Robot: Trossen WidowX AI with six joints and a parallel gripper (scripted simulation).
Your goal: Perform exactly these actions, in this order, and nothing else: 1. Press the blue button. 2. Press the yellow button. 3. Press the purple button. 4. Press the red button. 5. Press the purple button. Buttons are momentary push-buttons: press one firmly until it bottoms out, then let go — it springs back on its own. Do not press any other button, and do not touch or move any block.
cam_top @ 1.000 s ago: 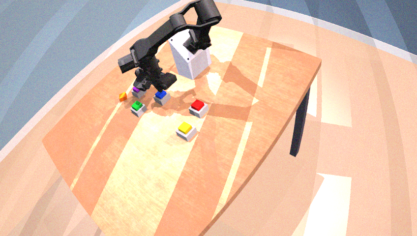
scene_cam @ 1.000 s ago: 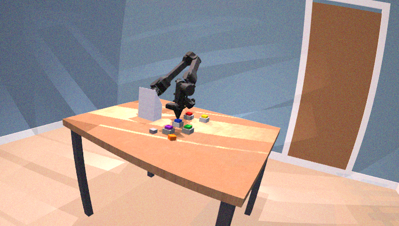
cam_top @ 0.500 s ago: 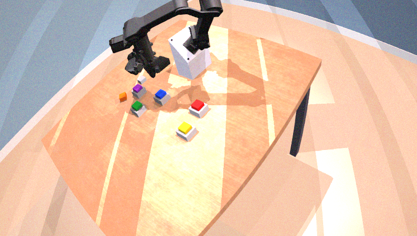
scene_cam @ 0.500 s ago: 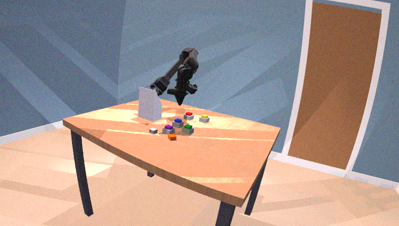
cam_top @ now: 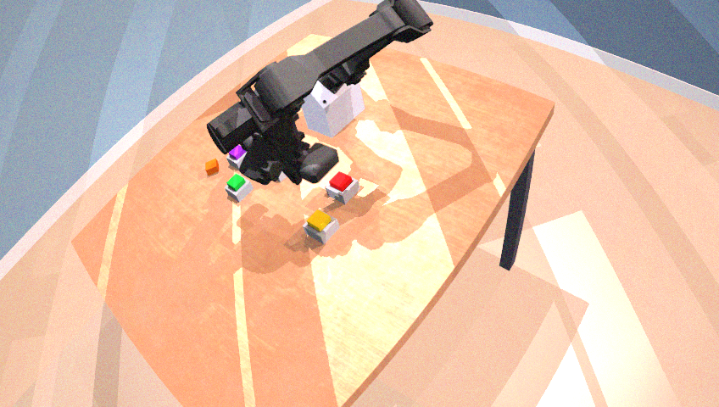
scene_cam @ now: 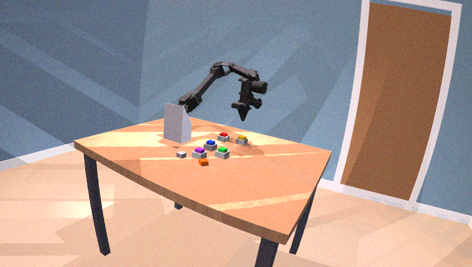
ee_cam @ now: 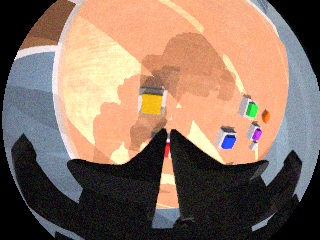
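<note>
Currently clenched on nothing: gripper (scene_cam: 242, 117), tips pointing down, suspended well above the table (scene_cam: 205, 185), apart from all buttons. Near the tips in the wrist view: yellow button (ee_cam: 151, 103). Beside it: red button (scene_cam: 224, 134). Farther off: blue button (scene_cam: 210, 142), purple button (scene_cam: 199, 150), green button (scene_cam: 222, 149), orange block (scene_cam: 203, 161).

The setting was a plain indoor room arranged as a robot test bench, not a kitchen or workshop. Blue-grey walls met a light wooden floor (scene_cam: 380, 238) along a white skirting board (scene_cam: 36, 155). A brown door (scene_cam: 396, 99) in a white frame stood at the right. A single wooden table (scene_cam: 231, 194) on dark legs carried a black arm (scene_cam: 211, 80) on a white mounting block (scene_cam: 177, 124), with small coloured push-buttons set nearby.
</note>
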